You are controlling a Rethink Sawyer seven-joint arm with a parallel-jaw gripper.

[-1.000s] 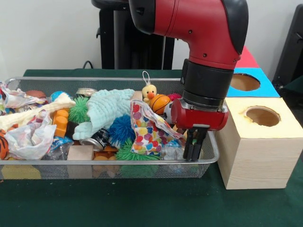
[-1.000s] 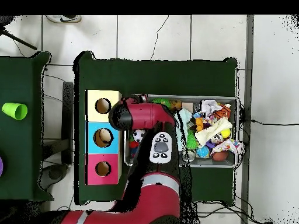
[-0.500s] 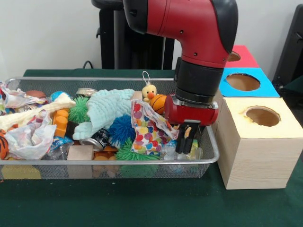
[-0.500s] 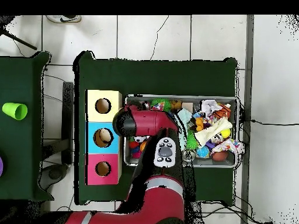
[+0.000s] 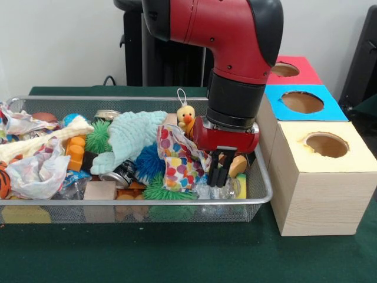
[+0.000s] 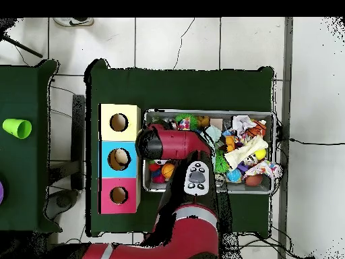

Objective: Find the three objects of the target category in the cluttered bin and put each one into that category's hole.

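Note:
A wire mesh bin (image 5: pixel 259 194) holds a heap of toys, cloths and blocks. My gripper (image 5: pixel 219 172) hangs low over the bin's right end, its black fingers close together with nothing between them. It is just right of a dotted colourful cloth (image 5: pixel 179 159) and beside a tan rounded piece (image 5: pixel 238 166). Behind it sit a yellow duck plush (image 5: pixel 186 114) and an orange ball (image 5: pixel 198 127). Three boxes with round holes stand right of the bin: yellow (image 5: pixel 327 144), blue (image 5: pixel 302 101) and red (image 5: pixel 284 69). In the overhead view the arm (image 6: pixel 168 143) hides the gripper.
Further left in the bin lie a mint cloth (image 5: pixel 135 135), blue spiky ball (image 5: pixel 152 160), green spiky ball (image 5: pixel 98 137), can (image 5: pixel 121 174) and wooden block (image 5: pixel 100 190). From above, the blue box's hole (image 6: pixel 119 159) shows something tan inside. A green cup (image 6: pixel 17 127) lies on a side table.
The arm has swung left in the front view, carrying the gripper from the bin's right rim to over the clutter beside the dotted cloth.

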